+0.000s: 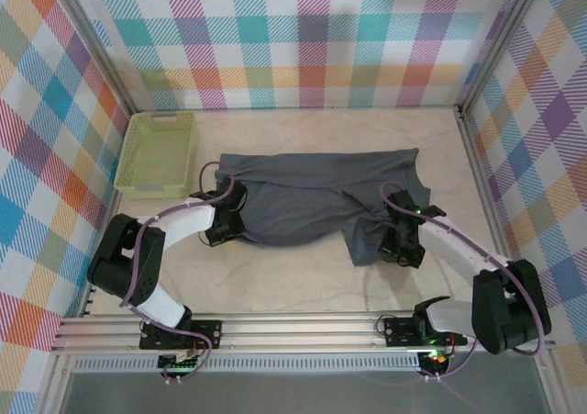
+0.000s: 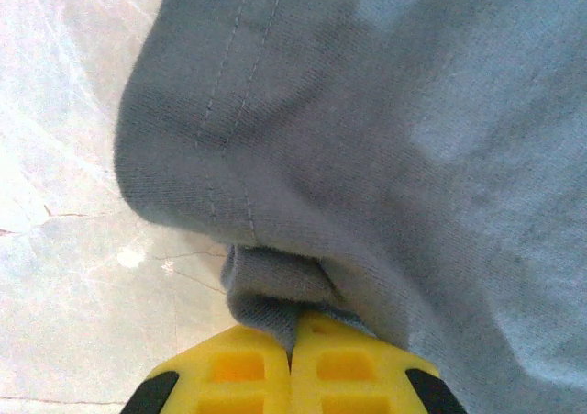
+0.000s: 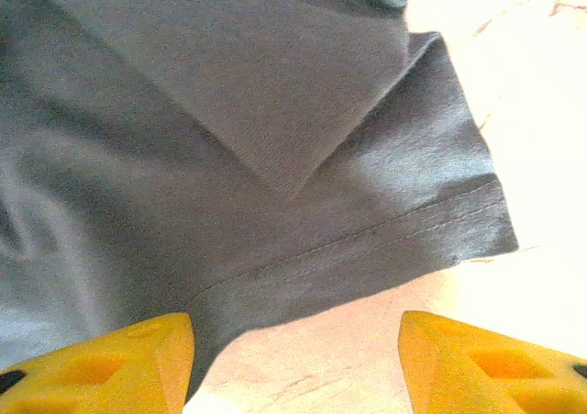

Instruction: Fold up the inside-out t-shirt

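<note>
The dark slate-grey t-shirt (image 1: 307,196) lies rumpled across the middle of the table, with one flap hanging toward the near right. My left gripper (image 1: 223,228) sits at the shirt's near left edge. In the left wrist view its yellow fingers (image 2: 240,368) are shut on a small fold of the t-shirt (image 2: 367,139), and the stitched hem curves above them. My right gripper (image 1: 401,249) is at the near right flap. In the right wrist view its yellow fingers (image 3: 110,363) stand wide open just short of the hemmed edge of the t-shirt (image 3: 229,157), with bare table between them.
A lime-green mesh basket (image 1: 158,154) stands at the back left, close to the checked wall. Checked walls close off the left, back and right. The pale tabletop (image 1: 293,276) stretches between the shirt and the rail at the arm bases.
</note>
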